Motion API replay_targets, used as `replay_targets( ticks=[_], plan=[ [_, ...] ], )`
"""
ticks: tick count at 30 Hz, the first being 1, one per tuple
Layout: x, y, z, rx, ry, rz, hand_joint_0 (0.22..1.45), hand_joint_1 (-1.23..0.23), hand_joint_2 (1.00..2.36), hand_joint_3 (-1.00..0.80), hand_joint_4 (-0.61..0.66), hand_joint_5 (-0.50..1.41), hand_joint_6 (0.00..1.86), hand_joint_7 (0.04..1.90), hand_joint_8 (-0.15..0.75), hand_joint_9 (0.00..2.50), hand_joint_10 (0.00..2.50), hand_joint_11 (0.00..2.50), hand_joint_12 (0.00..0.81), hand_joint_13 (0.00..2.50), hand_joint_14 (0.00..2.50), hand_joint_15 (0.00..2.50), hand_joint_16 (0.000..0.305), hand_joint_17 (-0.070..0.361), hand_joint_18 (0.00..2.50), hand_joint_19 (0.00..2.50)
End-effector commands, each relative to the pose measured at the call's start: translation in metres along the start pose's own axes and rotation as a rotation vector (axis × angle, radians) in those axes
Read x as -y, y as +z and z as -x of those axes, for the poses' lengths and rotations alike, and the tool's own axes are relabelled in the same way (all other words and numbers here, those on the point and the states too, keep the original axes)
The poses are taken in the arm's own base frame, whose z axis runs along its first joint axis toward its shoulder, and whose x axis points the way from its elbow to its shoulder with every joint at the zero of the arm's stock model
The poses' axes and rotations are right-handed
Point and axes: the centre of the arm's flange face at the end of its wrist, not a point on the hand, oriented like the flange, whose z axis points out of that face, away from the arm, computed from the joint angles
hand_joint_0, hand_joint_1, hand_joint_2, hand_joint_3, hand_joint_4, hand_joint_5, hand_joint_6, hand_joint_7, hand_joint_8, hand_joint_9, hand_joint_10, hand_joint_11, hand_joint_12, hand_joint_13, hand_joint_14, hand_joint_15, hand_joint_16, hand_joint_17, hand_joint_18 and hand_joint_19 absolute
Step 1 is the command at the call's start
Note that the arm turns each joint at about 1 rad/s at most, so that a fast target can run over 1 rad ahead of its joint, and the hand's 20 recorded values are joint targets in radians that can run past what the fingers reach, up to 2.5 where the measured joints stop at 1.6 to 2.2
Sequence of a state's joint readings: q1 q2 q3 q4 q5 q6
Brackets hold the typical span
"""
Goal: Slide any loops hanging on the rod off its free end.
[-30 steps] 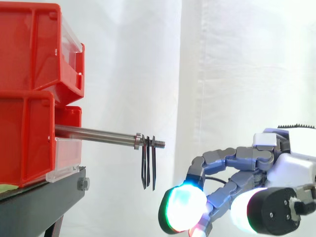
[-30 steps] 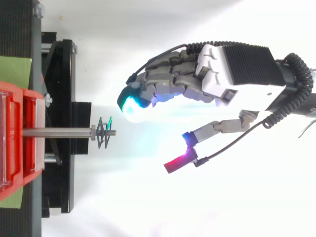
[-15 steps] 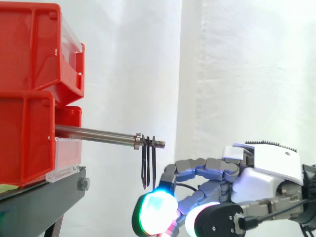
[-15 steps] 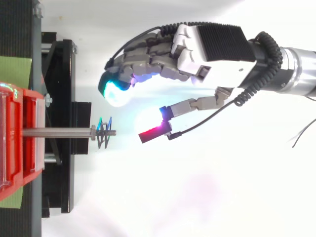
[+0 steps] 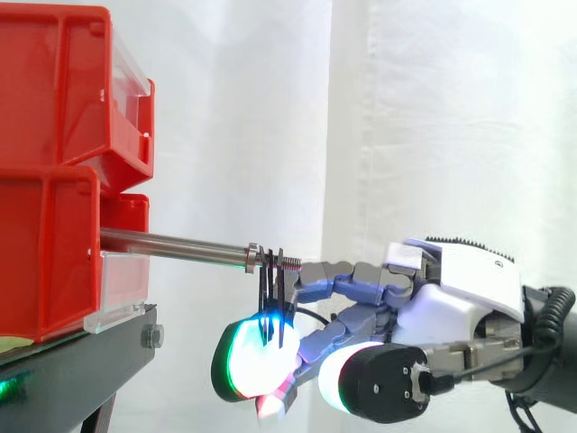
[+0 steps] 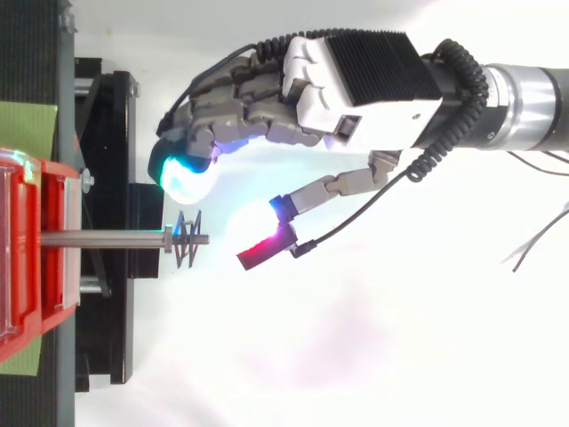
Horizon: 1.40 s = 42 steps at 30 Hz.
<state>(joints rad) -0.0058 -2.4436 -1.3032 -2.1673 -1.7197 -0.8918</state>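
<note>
A steel rod (image 5: 171, 244) juts level from the stacked red bins (image 5: 54, 180) on the black stand (image 6: 116, 133); thin dark loops (image 6: 187, 242) hang close together near its threaded free end, just outside a collar. The robot hand (image 6: 356, 80) sits beside that end with its fingers loosely curved and its thumb (image 6: 267, 247) spread wide, gripping nothing; in the top view a cyan-glowing fingertip (image 6: 182, 175) lies just beside the loops, apart from them, and the thumb's red tip lies beyond the rod's end; a white curtain (image 5: 433, 117) hangs behind.

Bright white glare around the hand (image 6: 356, 84)
</note>
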Motion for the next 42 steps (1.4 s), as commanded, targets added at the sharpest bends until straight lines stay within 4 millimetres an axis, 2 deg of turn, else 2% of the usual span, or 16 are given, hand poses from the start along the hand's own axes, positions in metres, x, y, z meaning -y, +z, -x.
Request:
replay_targets(
  ticks=[1, 6, 10, 11, 14, 31, 42],
  plan=[
    [0.002, 0.002, -0.001, 0.020, 0.002, 0.058, 0.56, -0.66, 1.01, -0.34, 0.21, -0.16, 0.50, 1.14, 0.273, 0.76, 0.02, 0.44, 0.392, 0.62, 0.01, 0.30, 0.056, 0.126, 0.49, 0.37],
    [-0.001, 0.010, 0.005, 0.024, 0.047, 0.067, 0.58, -0.64, 1.01, -0.34, 0.21, -0.16, 0.50, 1.14, 0.275, 0.77, 0.02, 0.45, 0.392, 0.63, 0.01, 0.30, 0.055, 0.124, 0.50, 0.37],
    [0.009, 0.007, -0.001, 0.024, 0.048, 0.062, 0.57, -0.64, 1.01, -0.34, 0.21, -0.16, 0.50, 1.14, 0.274, 0.77, 0.02, 0.45, 0.393, 0.63, 0.01, 0.30, 0.055, 0.124, 0.50, 0.37],
    [0.021, 0.006, -0.006, 0.030, 0.055, 0.061, 0.57, -0.64, 1.01, -0.34, 0.22, -0.16, 0.50, 1.14, 0.273, 0.77, 0.02, 0.45, 0.393, 0.63, 0.01, 0.30, 0.055, 0.124, 0.50, 0.37],
    [0.032, 0.011, -0.008, 0.034, 0.084, 0.073, 0.57, -0.64, 1.01, -0.34, 0.21, -0.16, 0.50, 1.14, 0.274, 0.77, 0.02, 0.45, 0.392, 0.63, 0.01, 0.30, 0.055, 0.124, 0.50, 0.37],
    [0.034, 0.019, 0.008, 0.045, 0.086, 0.113, 0.57, -0.61, 1.01, -0.34, 0.21, -0.15, 0.50, 1.15, 0.278, 0.78, 0.02, 0.45, 0.394, 0.63, 0.01, 0.31, 0.056, 0.127, 0.51, 0.38],
    [0.033, 0.020, 0.007, 0.048, 0.086, 0.117, 0.57, -0.64, 1.01, -0.34, 0.22, -0.15, 0.50, 1.15, 0.278, 0.79, 0.02, 0.45, 0.395, 0.64, 0.01, 0.32, 0.057, 0.127, 0.51, 0.38]
  ],
)
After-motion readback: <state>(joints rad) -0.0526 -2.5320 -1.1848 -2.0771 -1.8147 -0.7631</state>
